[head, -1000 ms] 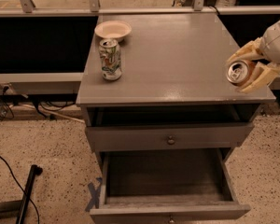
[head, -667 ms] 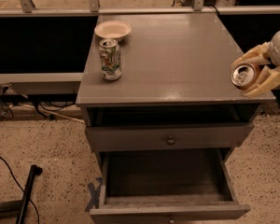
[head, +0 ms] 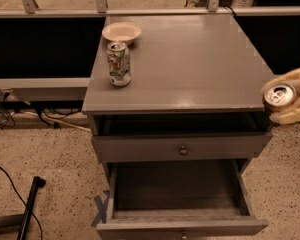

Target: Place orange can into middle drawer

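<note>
My gripper point(head: 289, 100) is at the right edge of the view, beside the front right corner of the grey cabinet top point(head: 190, 69). Its pale fingers point(head: 295, 116) are shut on the orange can point(head: 279, 97), of which mainly the silver top with pull tab shows. The can hangs in the air just off the cabinet's right side. The middle drawer point(head: 180, 194) is pulled out wide below, a shallow grey box with a plank bottom and nothing in it. The can is above and to the right of the drawer.
A white-and-green can point(head: 119, 63) stands upright at the left of the cabinet top, with a small pale bowl point(head: 121, 32) behind it. The upper drawer front point(head: 182, 146) with a round knob is slightly out. A black pole point(head: 30, 206) and cables lie on the speckled floor at left.
My gripper has carried the orange can further right, off the cabinet's right front corner. Nothing else has moved.
</note>
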